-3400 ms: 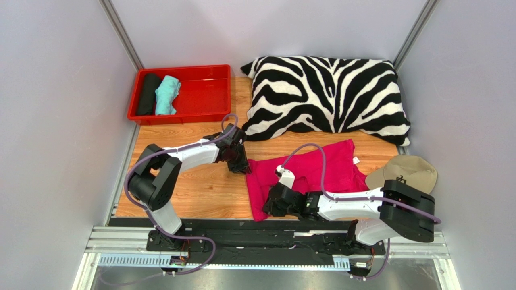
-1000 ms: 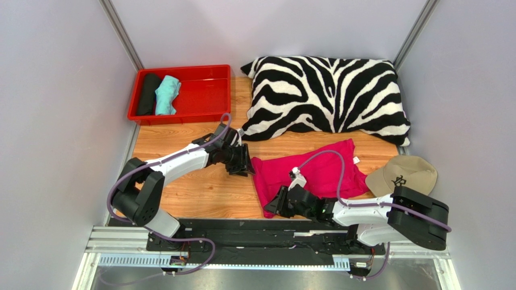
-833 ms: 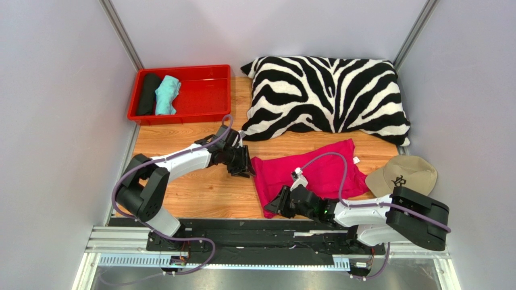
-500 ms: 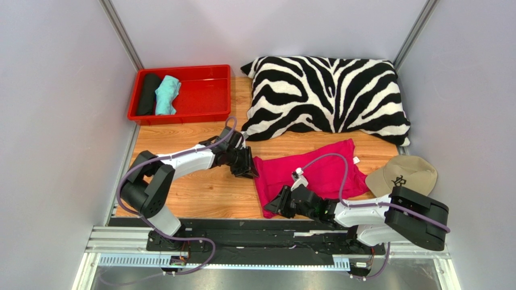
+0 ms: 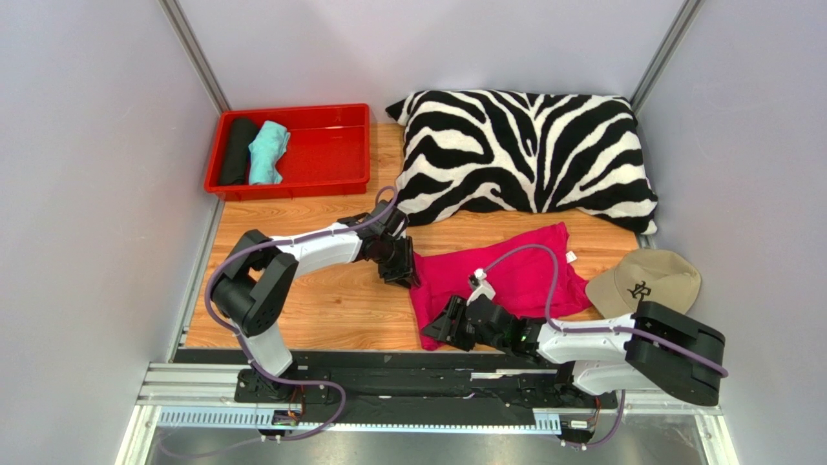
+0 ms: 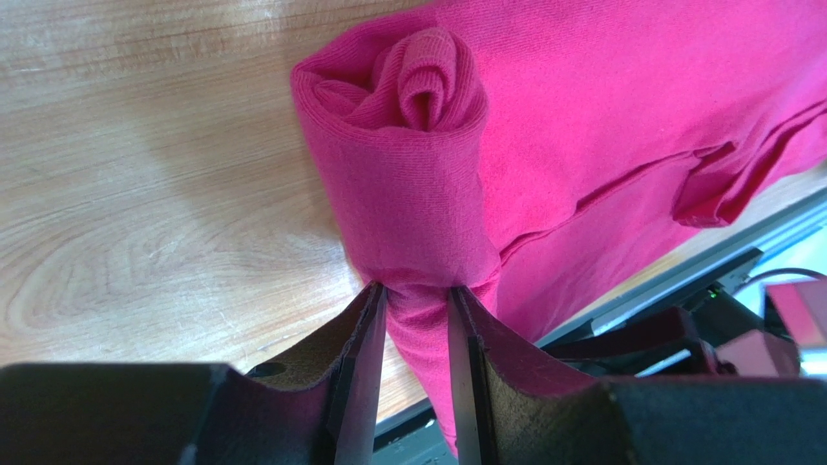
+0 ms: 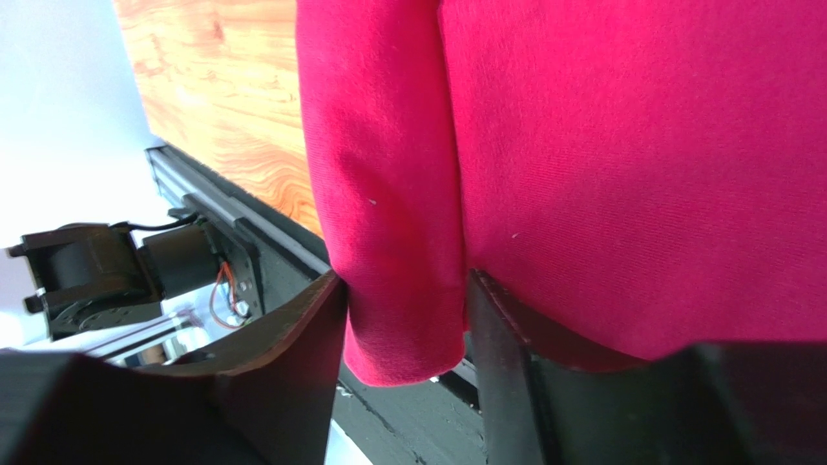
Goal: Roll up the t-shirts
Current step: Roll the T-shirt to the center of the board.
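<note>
Magenta t-shirt lies on the wooden table, near of the zebra pillow and left of the beige cap. In the red tray at far left, a black roll and a teal roll are already lying, so I judge this shirt is the last one.

The shirt's left side is turned into a rolled edge, which now lies a little more to the right than some seconds ago. So the rolling has advanced, but most of the cloth is still flat.

The left gripper has moved right together with the far end of the roll, and its fingers are pinched tight on the cloth there. The right gripper is at the near end. Its fingers stand on both sides of the roll, and I cannot tell if they press it or have let go.

The small white label is at the shirt's far right edge.
</note>
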Robot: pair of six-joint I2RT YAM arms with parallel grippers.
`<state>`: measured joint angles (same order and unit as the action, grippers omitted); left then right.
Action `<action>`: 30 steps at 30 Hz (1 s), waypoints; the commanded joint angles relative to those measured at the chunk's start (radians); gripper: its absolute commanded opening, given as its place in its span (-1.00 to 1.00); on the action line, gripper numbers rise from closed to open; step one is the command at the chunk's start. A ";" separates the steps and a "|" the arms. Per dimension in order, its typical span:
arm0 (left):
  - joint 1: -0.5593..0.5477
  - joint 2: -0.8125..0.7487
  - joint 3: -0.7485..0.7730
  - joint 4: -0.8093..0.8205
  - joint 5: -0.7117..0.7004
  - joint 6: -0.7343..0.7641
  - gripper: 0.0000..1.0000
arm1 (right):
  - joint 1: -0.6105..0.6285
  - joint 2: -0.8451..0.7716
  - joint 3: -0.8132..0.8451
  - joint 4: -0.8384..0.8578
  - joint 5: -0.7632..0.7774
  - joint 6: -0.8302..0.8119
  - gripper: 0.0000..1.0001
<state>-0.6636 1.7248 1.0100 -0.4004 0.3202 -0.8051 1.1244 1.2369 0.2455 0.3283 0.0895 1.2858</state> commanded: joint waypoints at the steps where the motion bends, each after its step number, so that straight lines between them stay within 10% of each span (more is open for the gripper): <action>1: -0.024 0.024 0.068 -0.084 -0.039 0.004 -0.24 | 0.011 -0.068 0.092 -0.212 0.093 -0.071 0.09; 8: -0.039 0.053 0.119 -0.140 -0.056 0.017 -0.24 | 0.087 -0.106 0.296 -0.561 0.256 -0.183 0.18; 19: -0.057 0.076 0.160 -0.172 -0.056 0.029 -0.24 | 0.143 0.303 0.748 -0.980 0.484 -0.378 0.18; 30: -0.065 0.082 0.182 -0.190 -0.064 0.037 -0.24 | 0.166 0.469 0.903 -1.121 0.543 -0.355 -0.13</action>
<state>-0.7166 1.7992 1.1553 -0.5728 0.2584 -0.7868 1.2873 1.7020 1.1099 -0.7254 0.5659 0.9298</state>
